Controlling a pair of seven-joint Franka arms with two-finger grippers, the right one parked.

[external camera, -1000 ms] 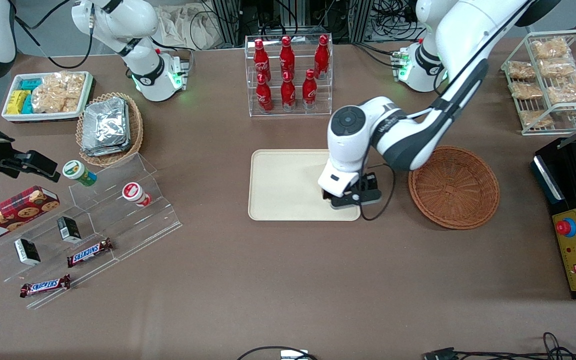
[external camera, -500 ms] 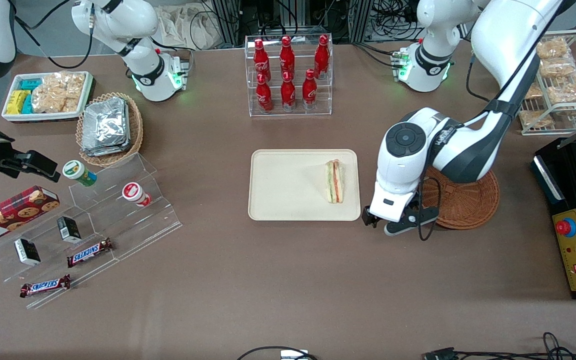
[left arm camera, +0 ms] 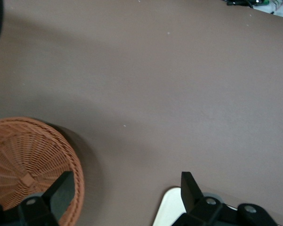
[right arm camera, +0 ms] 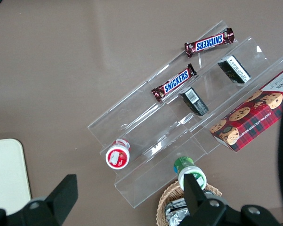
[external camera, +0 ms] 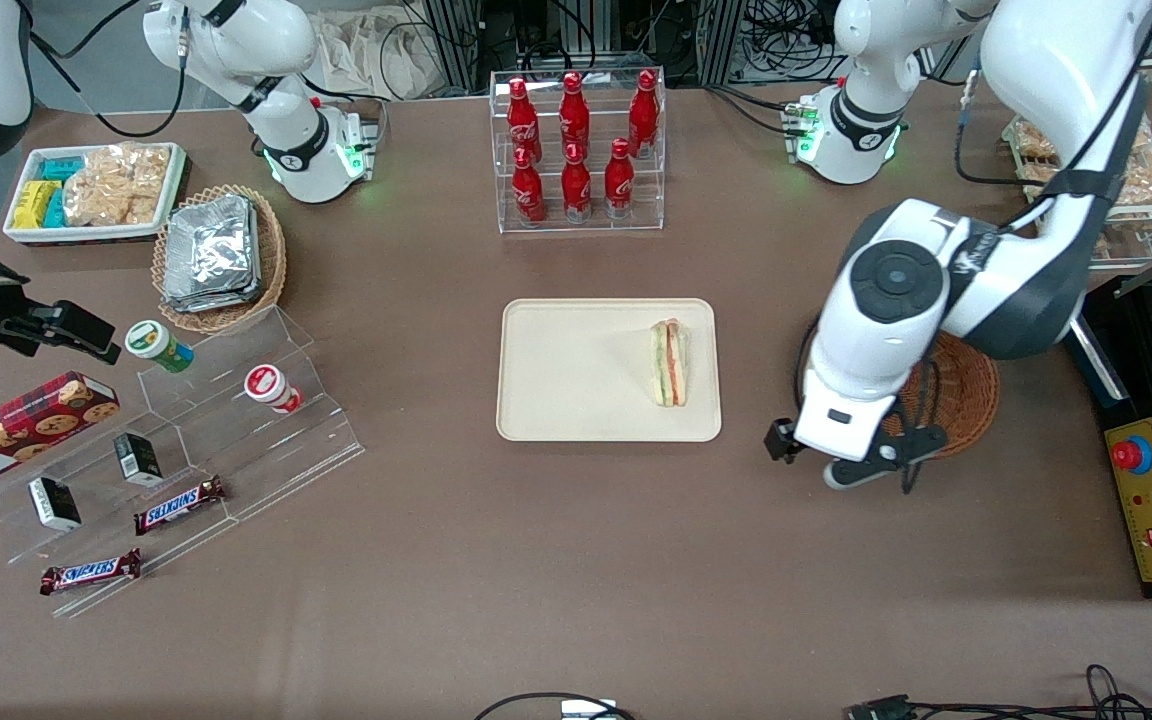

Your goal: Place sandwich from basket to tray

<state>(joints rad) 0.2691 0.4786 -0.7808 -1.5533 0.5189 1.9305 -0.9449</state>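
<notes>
The sandwich (external camera: 670, 362) lies on the cream tray (external camera: 576, 370), near the tray's edge that faces the basket. The reddish-brown basket (external camera: 961, 395) is partly covered by my arm, and no sandwich shows in it. My left gripper (external camera: 814, 452) hangs over bare table between tray and basket, a little nearer the front camera than both. In the left wrist view the gripper (left arm camera: 127, 188) is open and empty, with the basket (left arm camera: 23, 165) by one finger and a corner of the tray (left arm camera: 172, 207) by the other.
A clear rack of red bottles (external camera: 576, 150) stands farther from the camera than the tray. A tan basket of foil packets (external camera: 221, 255) and clear display steps (external camera: 186, 430) lie toward the parked arm's end. A black control box (external camera: 1151, 480) and a wire snack rack (external camera: 1106, 150) are at the working arm's end.
A second ago my gripper was low over the tray, hiding the sandwich. Already open then, it has since moved off toward the basket, leaving the sandwich lying on the tray.
</notes>
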